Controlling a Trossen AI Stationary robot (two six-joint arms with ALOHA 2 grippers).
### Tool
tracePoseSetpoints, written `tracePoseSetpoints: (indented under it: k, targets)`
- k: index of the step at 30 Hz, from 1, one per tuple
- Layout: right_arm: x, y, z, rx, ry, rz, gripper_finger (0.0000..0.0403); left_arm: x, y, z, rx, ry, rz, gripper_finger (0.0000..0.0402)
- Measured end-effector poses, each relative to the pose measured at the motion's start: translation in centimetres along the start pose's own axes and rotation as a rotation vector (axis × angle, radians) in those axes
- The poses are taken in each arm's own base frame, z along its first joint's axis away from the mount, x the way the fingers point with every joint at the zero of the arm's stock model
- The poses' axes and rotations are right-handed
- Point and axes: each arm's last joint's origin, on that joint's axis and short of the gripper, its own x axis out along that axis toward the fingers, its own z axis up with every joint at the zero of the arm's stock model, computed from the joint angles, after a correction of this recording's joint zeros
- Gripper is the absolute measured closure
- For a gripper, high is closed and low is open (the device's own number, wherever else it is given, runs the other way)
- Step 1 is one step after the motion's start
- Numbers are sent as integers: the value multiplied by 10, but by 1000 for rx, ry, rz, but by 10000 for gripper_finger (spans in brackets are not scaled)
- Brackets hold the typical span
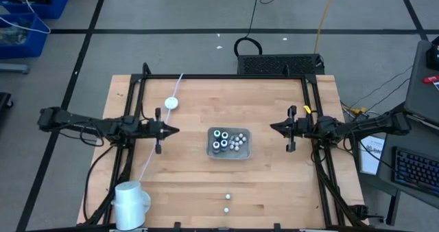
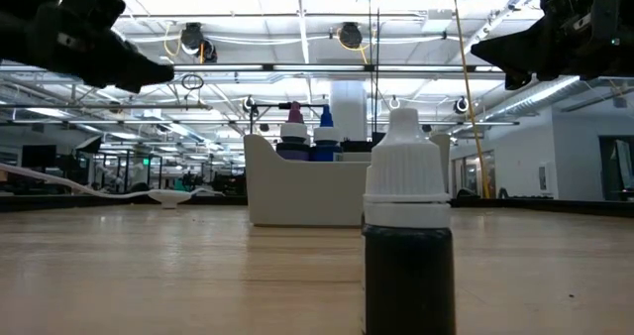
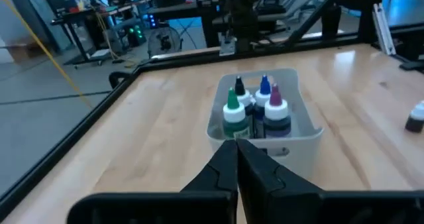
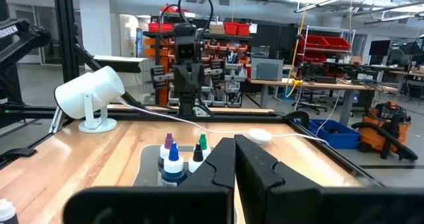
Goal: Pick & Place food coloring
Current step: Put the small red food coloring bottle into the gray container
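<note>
The left tool [image 1: 176, 130] hangs above the worktop [image 1: 185, 184] left of the grey tray [image 1: 229, 154], fingers together, holding nothing. The right tool [image 1: 272, 127] hangs opposite, also closed and empty. Four food coloring bottles [image 1: 219, 140] stand upright in the tray's left part; small white-capped bottles fill its right. Two bottles [image 1: 227, 202] stand apart near the front edge, to their left a white lamp [image 1: 130, 201] and cabled puck [image 1: 171, 103].

Pale wood, grey tray, small dark bottles with coloured tips

The table [image 1: 185, 184] is light blond wood inside a black frame [image 1: 226, 76]. The tray [image 3: 301, 134] is pale grey. Its food coloring bottles [image 3: 255, 114] have dark bodies and white caps tipped green, blue and purple. A white lamp [image 4: 89, 95] stands apart; both arms are black.
</note>
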Motion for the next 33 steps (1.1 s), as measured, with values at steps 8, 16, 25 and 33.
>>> tracePoseSetpoints:
  k: [8, 16, 25, 33]
  targets:
    - [0, 0, 0, 4, 1, 0, 403, -10, 2, 1, 39, -71, -3, 395]
    - [0, 0, -2, 6, 18, 1, 403, -24, 5, 5, 7, -131, 2, 395]
    - [0, 0, -3, 60, 28, -4, 403, -25, 3, 4, -5, -138, -77, 384]
    - [4, 4, -4, 68, 39, 88, 403, -25, 3, 5, -15, -144, -75, 361]
